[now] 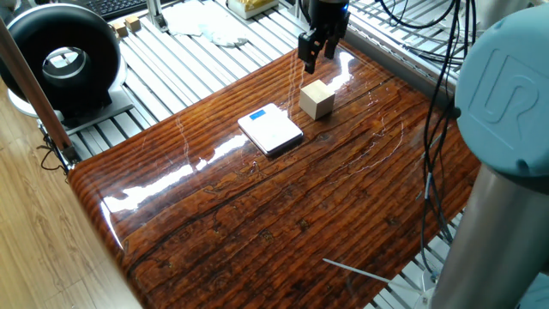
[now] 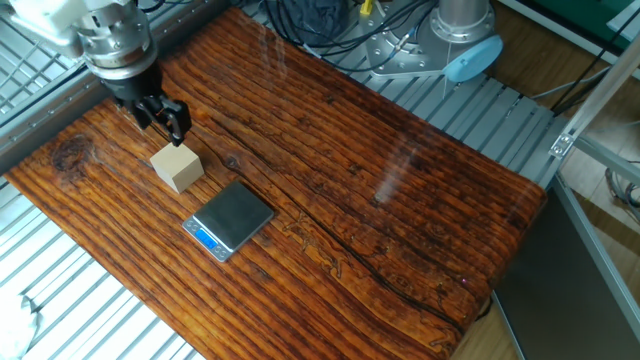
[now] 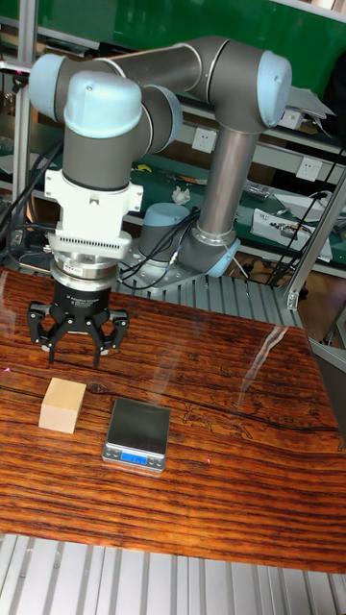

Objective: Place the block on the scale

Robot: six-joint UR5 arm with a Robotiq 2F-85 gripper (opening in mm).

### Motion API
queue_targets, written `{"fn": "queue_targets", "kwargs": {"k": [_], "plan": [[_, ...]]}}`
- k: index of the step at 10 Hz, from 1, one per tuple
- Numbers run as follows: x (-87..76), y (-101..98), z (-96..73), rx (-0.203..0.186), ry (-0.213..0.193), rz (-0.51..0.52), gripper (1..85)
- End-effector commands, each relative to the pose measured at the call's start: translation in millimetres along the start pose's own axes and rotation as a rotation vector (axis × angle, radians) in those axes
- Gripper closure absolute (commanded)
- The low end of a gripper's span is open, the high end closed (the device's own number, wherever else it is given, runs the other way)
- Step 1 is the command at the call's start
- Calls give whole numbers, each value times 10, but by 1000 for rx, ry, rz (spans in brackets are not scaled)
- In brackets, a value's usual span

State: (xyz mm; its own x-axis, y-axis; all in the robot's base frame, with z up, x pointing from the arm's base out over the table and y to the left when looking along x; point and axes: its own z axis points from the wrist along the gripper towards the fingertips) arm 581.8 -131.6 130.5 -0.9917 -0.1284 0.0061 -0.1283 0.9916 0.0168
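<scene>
The block point(image 1: 316, 99) point(image 2: 177, 166) point(image 3: 62, 405) is a pale beige wooden cube resting on the glossy wooden table, untouched. Right beside it lies the scale point(image 1: 270, 130) point(image 2: 230, 219) point(image 3: 137, 434), a thin square pad with a small blue rectangle at one edge and nothing on it. My gripper point(image 1: 316, 58) point(image 2: 163, 121) point(image 3: 75, 356) hangs open just above and a little behind the block. Its fingers are spread and point down, and nothing sits between them.
A black round device point(image 1: 60, 56) stands off the table at the left, with a keyboard point(image 1: 120, 7) and white cloth point(image 1: 206, 30) behind it. Cables point(image 1: 446, 94) hang at the right by the arm's column. A thin white cable-tie end sticks out from the arm near the front edge.
</scene>
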Motion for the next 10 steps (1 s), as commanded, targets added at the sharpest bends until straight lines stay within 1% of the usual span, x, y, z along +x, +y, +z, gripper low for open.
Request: {"fn": "queue_targets", "kwargs": {"k": [1,2,3,4,5,6,7,9,10], "plan": [[72,-143,-3,53,31,8,260],[112,-170,-6,64,46,13,267],[85,-182,-6,68,35,21,273],[64,-144,-3,54,27,23,277],[-36,-150,169,30,18,15,277],[-83,-169,260,8,22,15,267],[-99,-188,333,-4,33,19,250],[-94,-141,430,-32,71,109,243],[-113,-121,468,-42,77,139,243]]}}
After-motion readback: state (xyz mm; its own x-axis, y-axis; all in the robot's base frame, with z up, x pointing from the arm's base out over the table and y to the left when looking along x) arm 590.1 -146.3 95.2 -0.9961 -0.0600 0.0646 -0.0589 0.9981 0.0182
